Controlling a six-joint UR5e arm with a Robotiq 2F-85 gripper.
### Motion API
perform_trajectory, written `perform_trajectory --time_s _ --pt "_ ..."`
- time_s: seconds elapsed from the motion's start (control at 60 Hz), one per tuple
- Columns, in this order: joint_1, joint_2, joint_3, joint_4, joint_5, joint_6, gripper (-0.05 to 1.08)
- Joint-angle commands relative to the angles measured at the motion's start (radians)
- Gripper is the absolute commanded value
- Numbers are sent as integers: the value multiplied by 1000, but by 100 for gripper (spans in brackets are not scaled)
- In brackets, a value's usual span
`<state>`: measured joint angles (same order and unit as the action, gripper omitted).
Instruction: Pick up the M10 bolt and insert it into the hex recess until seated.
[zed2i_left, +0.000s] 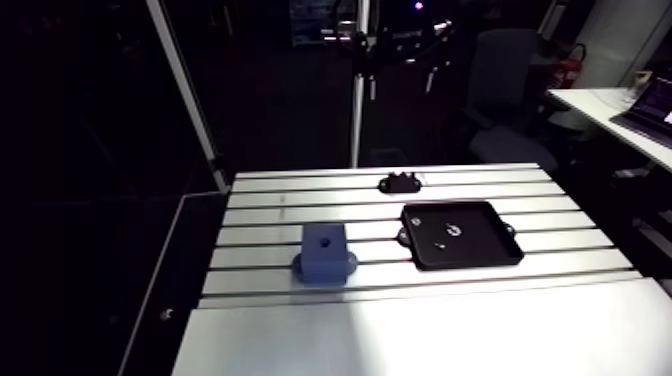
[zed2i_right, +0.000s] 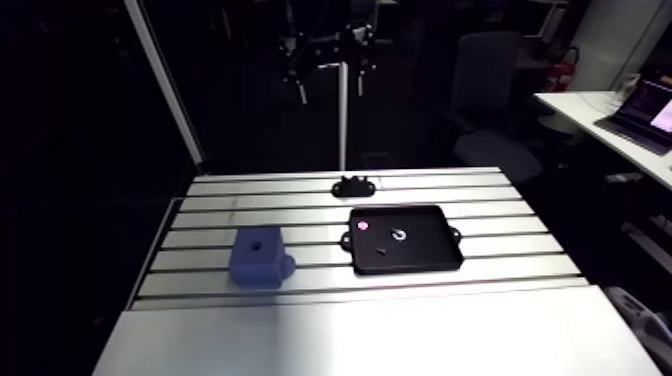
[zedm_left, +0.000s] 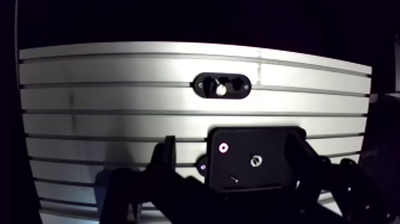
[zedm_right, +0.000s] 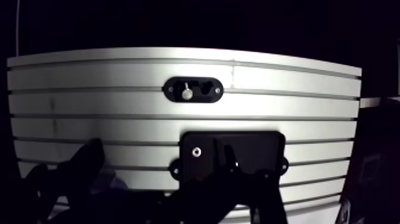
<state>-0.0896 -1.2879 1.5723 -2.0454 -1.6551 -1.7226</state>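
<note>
Your gripper (zedm_left: 235, 149) hangs above the table with its two dark fingers (zedm_left: 166, 156) spread wide and nothing clamped between them. From the wrist view, the black tray (zed2i_left: 485, 245) lies below and between them.

The bolt (zedm_left: 220, 90) is not in that tray. It shows as a small bright metal piece seated in the black oval holder (zedm_left: 205, 85), ahead of the gripper and past the tray. The holder is low and rounded at both ends, and it sits on the slotted aluminium table (zed2i_left: 400, 330) close to the far edge.

The tray is matte black and rectangular with rounded corners, a raised rim and small ears on its sides. You can see a pale ring (zedm_left: 223, 148), a round metallic part (zedm_left: 256, 160) and a thin dark sliver (zedm_left: 234, 177) on its floor, all too small to name.

Beside the tray, with bare table between them, stands a blue block (zed2i_left: 324, 252). It is matte and boxy, and its base flares into a rounded flange. A dark hole (zed2i_left: 326, 240) sits in its top face, and you cannot tell its shape from here.

The slots run across the table in parallel lines. The nearest stretch is a smooth, bright plate. The holder has open slotted surface on both sides, and only a narrow strip of table separates it from the tray's far rim.
</note>
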Motion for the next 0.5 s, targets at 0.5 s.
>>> perform_trajectory --time_s 0.5 --pt "-42 136 31 -189 58 -18 1"
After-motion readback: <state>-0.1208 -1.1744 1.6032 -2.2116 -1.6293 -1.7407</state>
